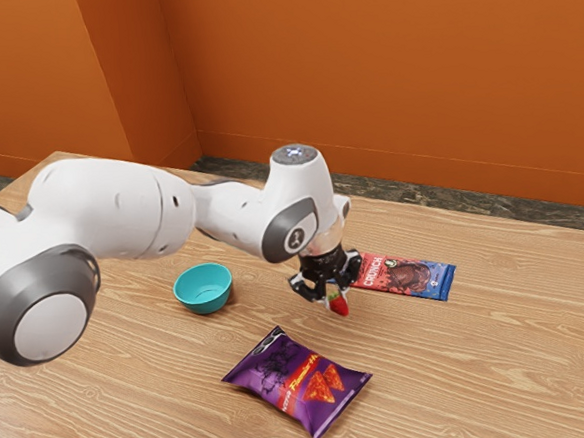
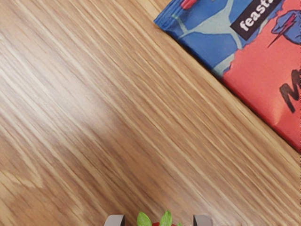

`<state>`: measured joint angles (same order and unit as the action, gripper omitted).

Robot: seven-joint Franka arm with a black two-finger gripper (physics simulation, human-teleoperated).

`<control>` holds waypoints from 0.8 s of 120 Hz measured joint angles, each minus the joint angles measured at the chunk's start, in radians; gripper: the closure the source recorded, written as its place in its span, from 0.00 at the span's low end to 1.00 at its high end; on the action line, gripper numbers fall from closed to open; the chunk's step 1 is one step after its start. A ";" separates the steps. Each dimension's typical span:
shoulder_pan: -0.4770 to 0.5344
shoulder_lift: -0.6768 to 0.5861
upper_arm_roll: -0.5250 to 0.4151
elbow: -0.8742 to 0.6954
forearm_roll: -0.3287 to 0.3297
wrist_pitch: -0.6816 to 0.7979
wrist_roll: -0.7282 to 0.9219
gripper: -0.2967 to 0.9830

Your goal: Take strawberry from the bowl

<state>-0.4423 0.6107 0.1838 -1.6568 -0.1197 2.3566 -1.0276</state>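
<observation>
On the wooden table [image 1: 541,332], a white arm [image 1: 136,205] reaches past the teal bowl [image 1: 204,291]. Toward the exterior view's right of the bowl lie a purple snack bag [image 1: 298,381], nearer the camera, and a Crunch packet [image 1: 406,276]. Also that side of the bowl, the black gripper [image 1: 330,297], partly closed, pinches the strawberry [image 1: 339,306], outside the bowl.

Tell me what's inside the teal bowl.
No fruit in the teal bowl, just its bare base and walls; the near rim covers a little of the inside. The strawberry is outside it.
</observation>
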 joint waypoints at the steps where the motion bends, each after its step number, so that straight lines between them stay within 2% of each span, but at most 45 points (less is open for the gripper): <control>1: 0.000 0.000 0.000 0.000 0.000 0.000 0.001 0.71; 14: -0.001 0.001 -0.001 0.001 -0.010 0.005 0.012 0.54; 28: -0.001 -0.004 -0.001 0.001 -0.015 0.007 0.023 0.41; 46: 0.011 -0.122 0.017 -0.005 -0.010 -0.085 0.044 0.33; 60: 0.017 -0.258 0.096 0.005 0.004 -0.209 0.088 0.30; 68: 0.021 -0.326 0.144 0.065 0.032 -0.315 0.138 0.28; 84: 0.188 -0.475 0.147 0.083 0.064 -0.499 0.297 0.27; 96: 0.364 -0.532 0.029 0.085 0.090 -0.588 0.409 0.26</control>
<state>-0.0779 0.0784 0.2128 -1.5721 -0.0301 1.7688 -0.6182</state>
